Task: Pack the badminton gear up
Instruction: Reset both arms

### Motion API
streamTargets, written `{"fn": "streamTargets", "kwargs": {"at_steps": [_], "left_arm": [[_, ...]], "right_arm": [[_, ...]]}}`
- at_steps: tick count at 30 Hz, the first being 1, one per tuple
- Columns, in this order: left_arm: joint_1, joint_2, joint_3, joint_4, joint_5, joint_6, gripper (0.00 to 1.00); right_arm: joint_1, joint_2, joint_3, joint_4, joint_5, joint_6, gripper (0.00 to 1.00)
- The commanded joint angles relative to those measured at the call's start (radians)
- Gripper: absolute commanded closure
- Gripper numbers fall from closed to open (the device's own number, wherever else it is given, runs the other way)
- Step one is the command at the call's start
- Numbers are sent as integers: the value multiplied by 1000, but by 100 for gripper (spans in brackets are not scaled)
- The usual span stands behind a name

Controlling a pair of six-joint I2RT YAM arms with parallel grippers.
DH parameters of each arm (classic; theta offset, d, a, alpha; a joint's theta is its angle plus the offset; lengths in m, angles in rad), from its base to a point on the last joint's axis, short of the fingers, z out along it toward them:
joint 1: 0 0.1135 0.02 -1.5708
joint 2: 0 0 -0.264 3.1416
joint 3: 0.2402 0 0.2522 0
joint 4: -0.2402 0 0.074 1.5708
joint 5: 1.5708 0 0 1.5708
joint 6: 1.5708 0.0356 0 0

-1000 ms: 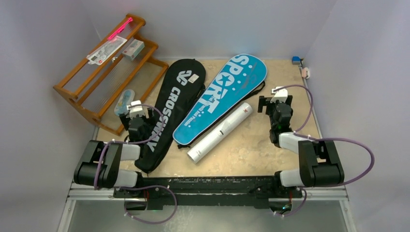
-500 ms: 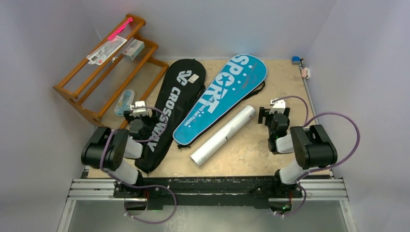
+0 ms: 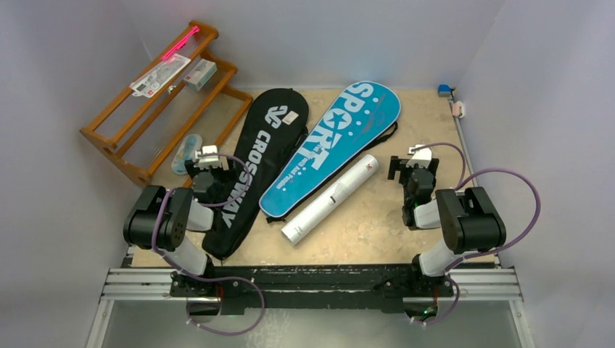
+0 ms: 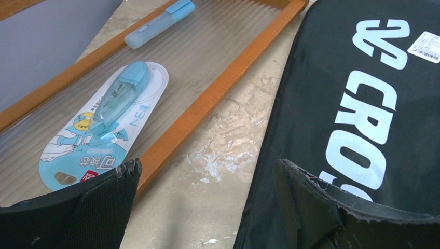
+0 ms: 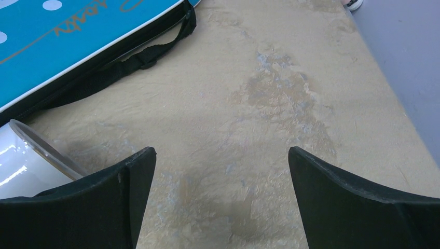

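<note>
On the bench [image 3: 377,225], the black cover [image 3: 255,163], blue cover [image 3: 330,148] and white tube [image 3: 330,197] lie side by side. I think the tube comes next: reach out and close on it. Both arms are folded low. The left end effector [image 4: 207,171], by the black cover, and the right end effector [image 5: 220,155], near the tube, are wide open and empty.

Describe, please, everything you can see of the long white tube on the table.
The white tube is a long, slim cylinder with a glossy, plastic-looking wall and small marks along its side. It lies flat on the table, slanting from near left to far right, beside the blue cover; whether they touch is unclear. Its far end shows a clear rim. The right gripper stands apart, jaws open.
</note>
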Motion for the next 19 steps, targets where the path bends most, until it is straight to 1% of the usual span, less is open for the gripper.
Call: {"fn": "streamTargets", "kwargs": {"at_steps": [1,11,16,19], "left_arm": [[13,-9,22,-12,-18,-36,4],[16,-7,32,-29,-10,-38,4],[41,-13,46,-64,42,-49,3],[42,-15,41,-58,43,-49,3]], "right_arm": [[-5,-7,17,51,15,-1,1],[-5,-7,17,52,15,-1,1],[-5,-7,17,52,16,-1,1],[-5,-7,17,53,15,-1,1]]}}
